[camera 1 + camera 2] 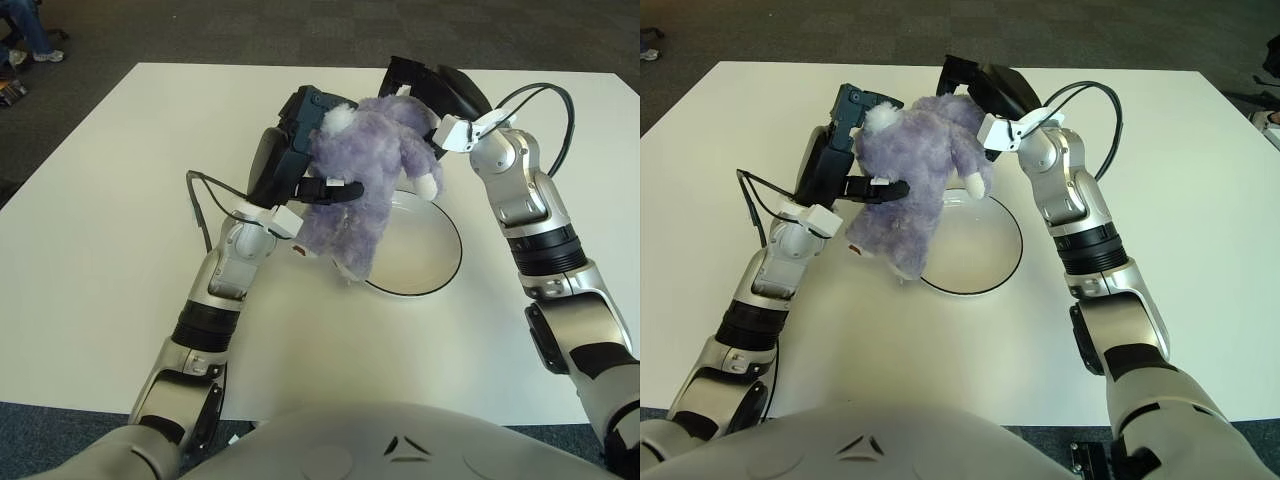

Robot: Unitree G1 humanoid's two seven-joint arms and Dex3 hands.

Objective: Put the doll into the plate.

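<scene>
A wide white table [90,250] holds a white plate [425,275] with a dark rim, and the plate sits near the table's middle, right in front of the robot. Above the plate's left edge hangs the purple doll [365,185], a plush bear held up off the table between both hands, its feet dangling over the bare table left of the plate. The left hand [295,160] presses on the doll from the side away from the plate, one dark finger clamped across its belly, while the right hand [435,90] grips its head end from behind the plate's far edge.
</scene>
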